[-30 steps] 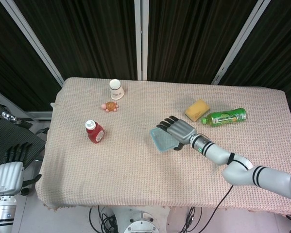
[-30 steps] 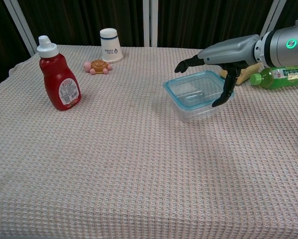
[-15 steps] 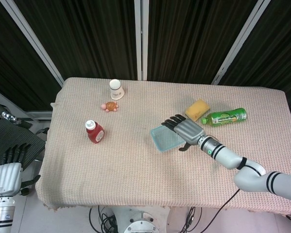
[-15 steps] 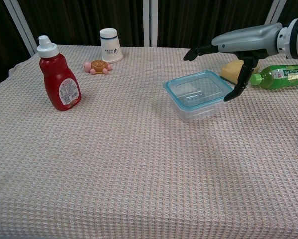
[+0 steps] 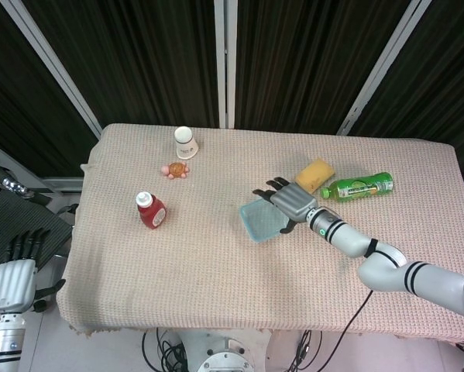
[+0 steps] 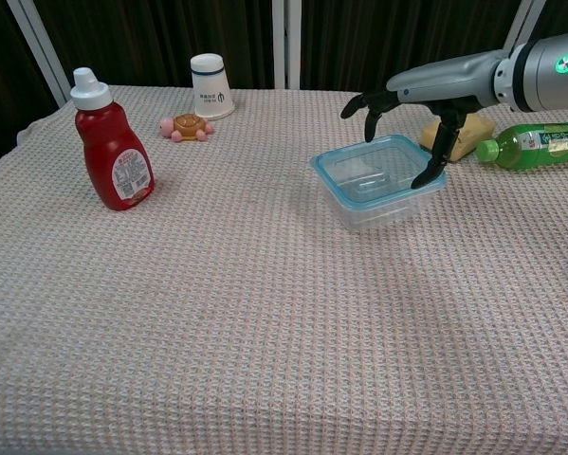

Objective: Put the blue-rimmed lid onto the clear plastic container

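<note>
Near the middle of the pink waffle-weave tablecloth (image 6: pixel 217 332), the clear plastic container (image 6: pixel 379 194) stood with the blue-rimmed lid (image 6: pixel 377 169) already lying across its top, rim matching rim as far as the chest view showed. The right hand (image 6: pixel 426 100) hovered just over it, fingers apart and drooping, holding nothing; its thumb pointed down at the lid's right edge, and whether it touched could not be told. By that evidence the placing looked done, and what probably remained was pressing the lid home, since neither view showed whether it was snapped shut. The left hand (image 5: pixel 13 279) hung off the table's near-left corner, fingers straight and slightly spread, empty. Right of the container lay a yellow sponge (image 5: pixel 314 174) and a green plastic bottle (image 5: pixel 358 187) on its side; well to the left stood a red ketchup bottle (image 6: pixel 112 154).
</note>
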`<state>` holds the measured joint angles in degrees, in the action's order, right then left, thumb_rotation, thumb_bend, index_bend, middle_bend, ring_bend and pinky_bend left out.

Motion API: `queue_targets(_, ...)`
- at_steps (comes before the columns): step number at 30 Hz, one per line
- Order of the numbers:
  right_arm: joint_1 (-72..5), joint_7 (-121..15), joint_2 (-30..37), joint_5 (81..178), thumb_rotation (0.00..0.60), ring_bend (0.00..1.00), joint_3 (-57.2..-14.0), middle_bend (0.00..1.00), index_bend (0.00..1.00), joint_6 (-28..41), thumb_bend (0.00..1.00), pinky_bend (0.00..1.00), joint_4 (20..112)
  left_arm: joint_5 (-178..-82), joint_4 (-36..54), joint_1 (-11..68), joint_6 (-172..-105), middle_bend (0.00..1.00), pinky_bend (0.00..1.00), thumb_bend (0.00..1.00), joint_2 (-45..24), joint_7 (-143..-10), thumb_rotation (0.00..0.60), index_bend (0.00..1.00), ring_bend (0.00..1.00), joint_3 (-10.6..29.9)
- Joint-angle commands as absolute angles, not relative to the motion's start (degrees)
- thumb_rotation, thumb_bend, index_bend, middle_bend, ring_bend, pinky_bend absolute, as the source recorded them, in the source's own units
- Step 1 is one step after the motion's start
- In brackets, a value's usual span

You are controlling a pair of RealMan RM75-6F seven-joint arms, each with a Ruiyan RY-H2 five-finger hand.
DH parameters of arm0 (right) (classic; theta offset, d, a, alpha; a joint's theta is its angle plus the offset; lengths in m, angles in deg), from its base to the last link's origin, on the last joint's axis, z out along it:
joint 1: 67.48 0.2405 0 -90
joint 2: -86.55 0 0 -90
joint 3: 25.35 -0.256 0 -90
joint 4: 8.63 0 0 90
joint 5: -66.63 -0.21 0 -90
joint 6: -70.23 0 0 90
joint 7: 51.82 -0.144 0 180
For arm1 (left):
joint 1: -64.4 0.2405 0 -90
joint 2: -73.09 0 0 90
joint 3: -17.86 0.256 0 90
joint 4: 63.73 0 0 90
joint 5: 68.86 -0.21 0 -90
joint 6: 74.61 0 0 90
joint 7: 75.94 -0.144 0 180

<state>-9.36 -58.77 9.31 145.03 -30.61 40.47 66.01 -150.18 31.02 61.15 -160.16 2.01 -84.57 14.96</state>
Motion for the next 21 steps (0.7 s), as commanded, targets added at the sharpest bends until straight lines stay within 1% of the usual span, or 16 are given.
queue_targets(1,-9.0,-58.5,8.5,144.7,0.6,0.0,-30.5,0.23,0.04,41.0,0.03,0.0,65.1,-150.1,30.9,61.2,-160.1,0.06,0.0,0.0,2.0,-84.5,0.6,0.1,0.0,15.0)
queue_targets(21,-9.3,-59.1,6.0,144.4,0.6,0.0,-30.2,0.23,0.04,41.0,0.03,0.0,61.6,-149.7,29.9,60.9,-159.3,0.06,0.0,0.0,1.5,-83.6,0.6,0.1,0.0,15.0)
